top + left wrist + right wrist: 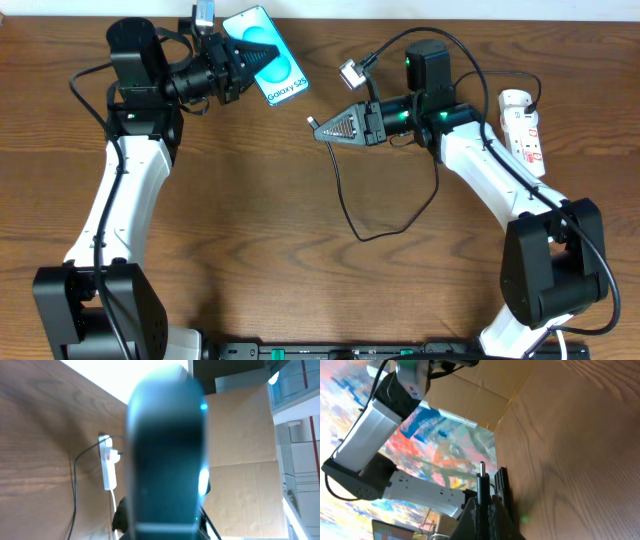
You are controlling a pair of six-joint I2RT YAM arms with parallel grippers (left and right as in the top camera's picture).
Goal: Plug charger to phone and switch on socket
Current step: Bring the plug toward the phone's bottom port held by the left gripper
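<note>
At 11 o'clock on the counter [250, 220], the left gripper [268, 50] has its jaws clenched on the phone [284, 82], screen up and lettered end toward 5 o'clock. Near the centre, the right gripper [324, 129] points to 9 o'clock, jaws grasping the charger [313, 122] just behind its tip, the cable looping toward 6 o'clock. The socket [525, 125] lies at 3 o'clock, well apart from the phone.
</note>
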